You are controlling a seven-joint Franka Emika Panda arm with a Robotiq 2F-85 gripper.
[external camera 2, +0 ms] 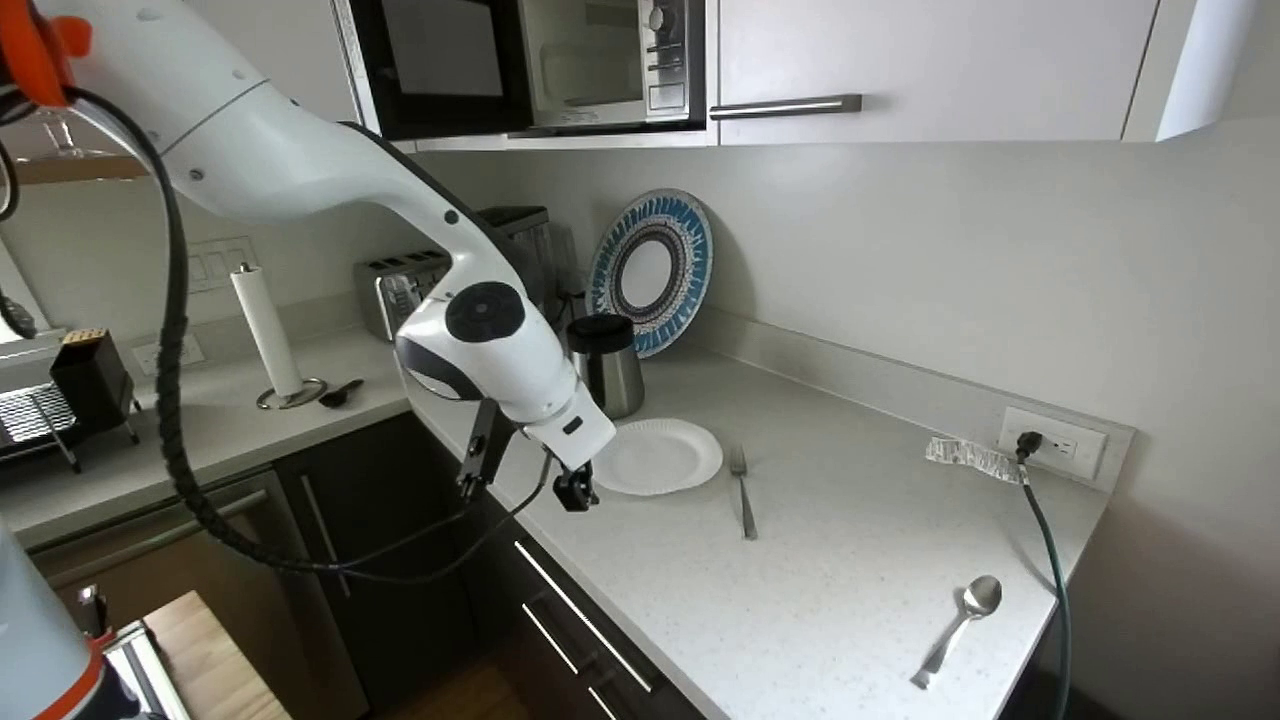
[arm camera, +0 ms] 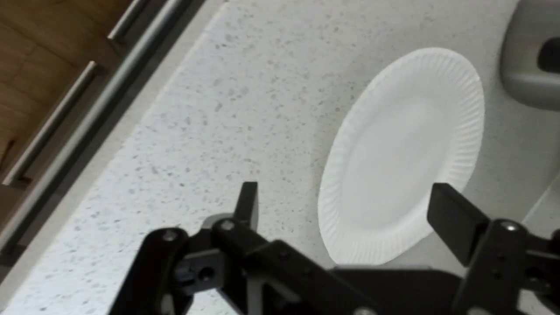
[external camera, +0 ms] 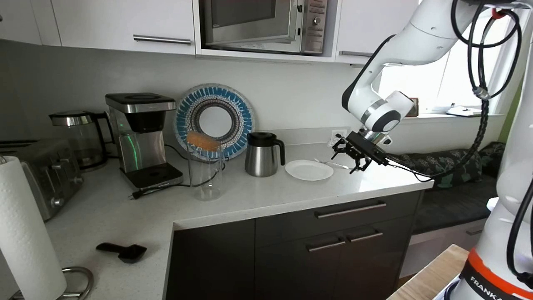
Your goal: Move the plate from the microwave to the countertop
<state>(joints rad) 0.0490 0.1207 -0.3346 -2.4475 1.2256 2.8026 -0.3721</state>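
The white plate [external camera: 309, 170] lies flat on the white countertop [external camera: 258, 193], beside the steel kettle. It also shows in an exterior view [external camera 2: 657, 457] and in the wrist view [arm camera: 393, 162]. My gripper [external camera: 344, 161] is open and empty, above the countertop and to the side of the plate. In the wrist view the fingers [arm camera: 343, 190] are wide apart; one finger overlaps the plate's rim in the picture, with no contact visible. The microwave [external camera: 314, 37] sits in the upper cabinet with its door open; its interior shows partly in an exterior view [external camera 2: 585, 60].
The steel kettle [external camera: 262, 158] stands close to the plate. A fork [external camera 2: 743, 490] lies near the plate, and a spoon [external camera 2: 965, 620] lies further along. A patterned plate [external camera: 214, 121] leans on the wall. A coffee maker [external camera: 143, 137] and a glass jar [external camera: 207, 179] stand nearby.
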